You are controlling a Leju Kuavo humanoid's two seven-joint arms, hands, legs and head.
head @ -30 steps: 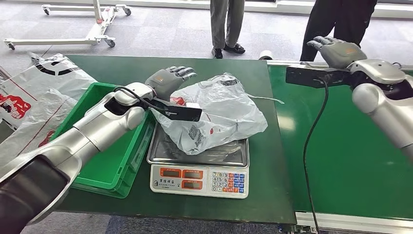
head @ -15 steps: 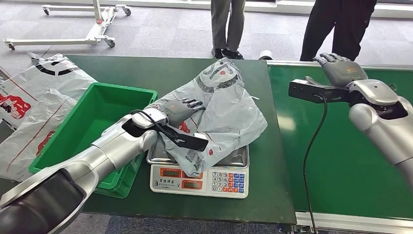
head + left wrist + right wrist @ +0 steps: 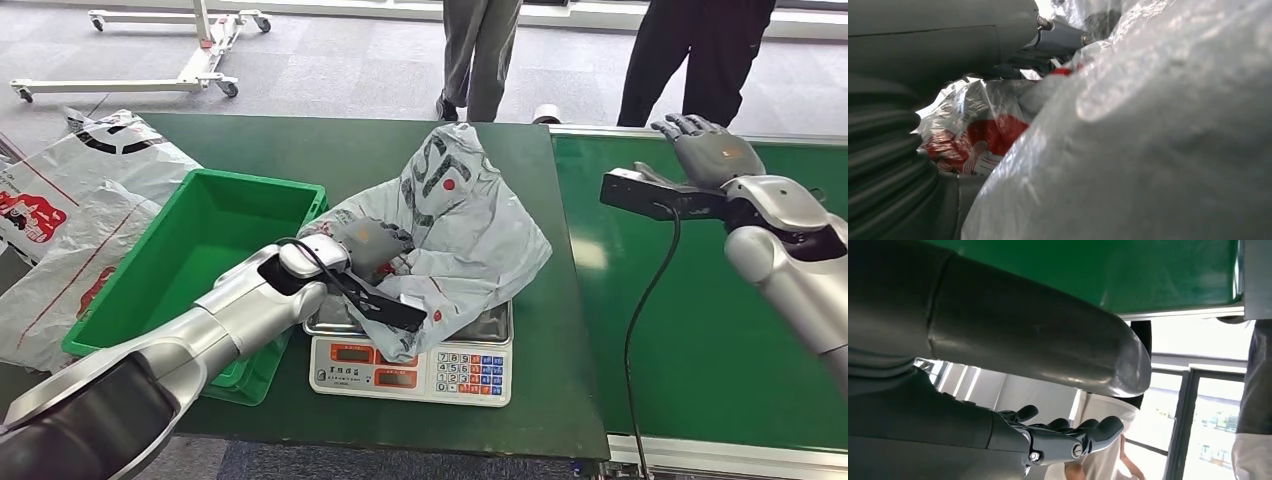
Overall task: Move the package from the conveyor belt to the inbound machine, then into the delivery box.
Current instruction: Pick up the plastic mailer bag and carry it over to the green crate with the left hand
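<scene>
Package (image 3: pixel 470 225) bunched on scale (image 3: pixel 410 365) beside bin (image 3: pixel 180 270), apparently in left hand (image 3: pixel 372 243) grasp; right hand (image 3: pixel 712 150) spread, unladen.

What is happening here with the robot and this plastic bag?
The robot's left hand grips a grey plastic package that sits on the scale, with part of the bag raised. A green bin stands beside the scale. The right hand hovers open over the green conveyor belt, holding nothing.
</scene>
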